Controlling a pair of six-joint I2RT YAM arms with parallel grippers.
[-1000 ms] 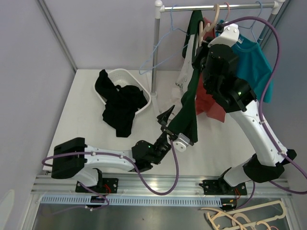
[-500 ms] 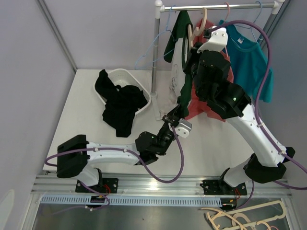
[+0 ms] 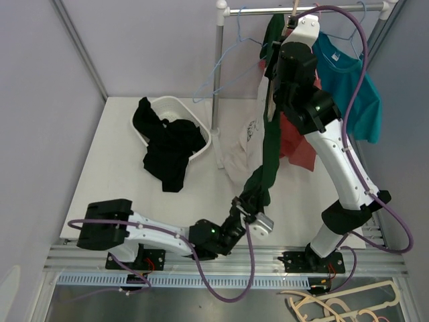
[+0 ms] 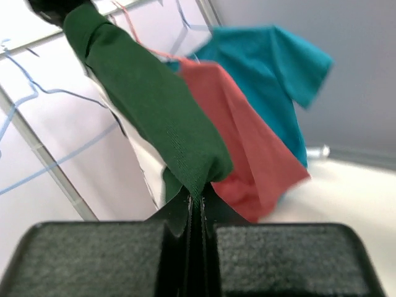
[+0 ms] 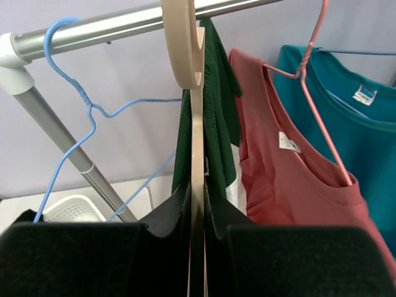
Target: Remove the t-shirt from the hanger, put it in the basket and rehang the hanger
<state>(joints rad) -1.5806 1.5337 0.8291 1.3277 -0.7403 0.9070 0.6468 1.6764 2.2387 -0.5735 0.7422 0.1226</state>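
A white table (image 3: 114, 168) fills the frame between pale lilac walls. At lower centre the left arm lies low, its left gripper (image 4: 195, 213) pinched tight on the hem of the green t-shirt (image 3: 268, 151). The shirt stretches up to a beige hanger (image 5: 185, 43) on the clothes rail (image 3: 335, 8) at top right, where the raised right gripper (image 5: 197, 210) clamps the hanger.

I'm seeing the dark green t-shirt (image 3: 266, 161) pulling into a long, narrow, taut band, running from the rail (image 5: 111, 25) down and slightly left towards the near edge of the table (image 3: 120, 168). Its top is draping over the beige hanger (image 5: 197, 142), which is hooking the rail, with green cloth lying on both sides of the stem.
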